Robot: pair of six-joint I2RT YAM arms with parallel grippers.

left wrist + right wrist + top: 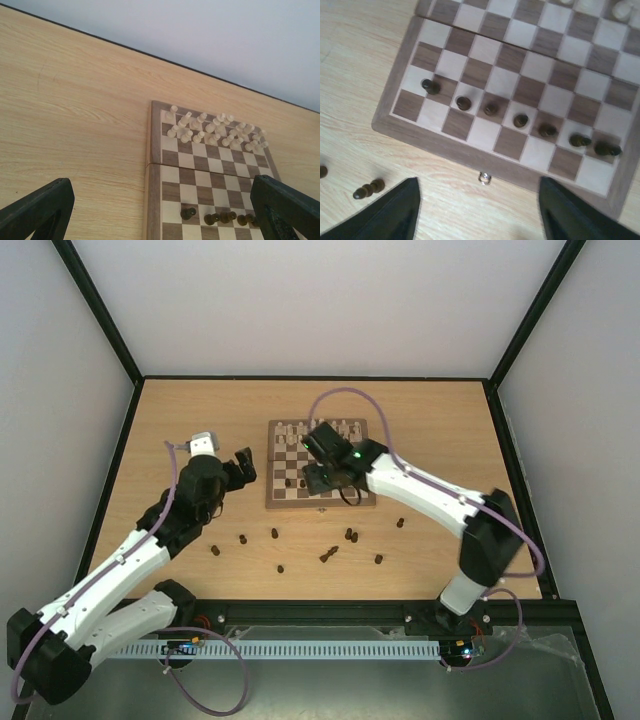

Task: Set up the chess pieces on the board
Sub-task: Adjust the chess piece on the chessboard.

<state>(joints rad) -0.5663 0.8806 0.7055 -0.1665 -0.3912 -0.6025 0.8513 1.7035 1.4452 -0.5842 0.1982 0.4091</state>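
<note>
Since only part of the dark set is standing, the job is judged roughly half done. On the square wooden chessboard w/ dark brown and cream checks (512,142), seven small dark brown turned pawns (521,120) are lined up along the second rank from the near edge. The rank in front of them is bare as far as can be seen. The pale cream wooden chessmen (215,131) are massed on the two far ranks. Several loose dark brown pieces (328,554) are scattered on the light wood tabletop (180,410) nr the board's near edge, at least one on its side.

The right gripper (479,186) is poised over the board's near border, jaws clearly parted, nothing btwn them. The left gripper (160,187) is parked left of the board, spread fully, also empty.

Risks, as judged:
- Pawns could be toppled if the right fingers are swept across that rank, b/c clearance looks slim.
- Lying pcs could be squirted out or rolled when pinched, being tiny and round.
- A piece could be set down tilted or astride two squares, esp. beside standing neighbours.
</note>
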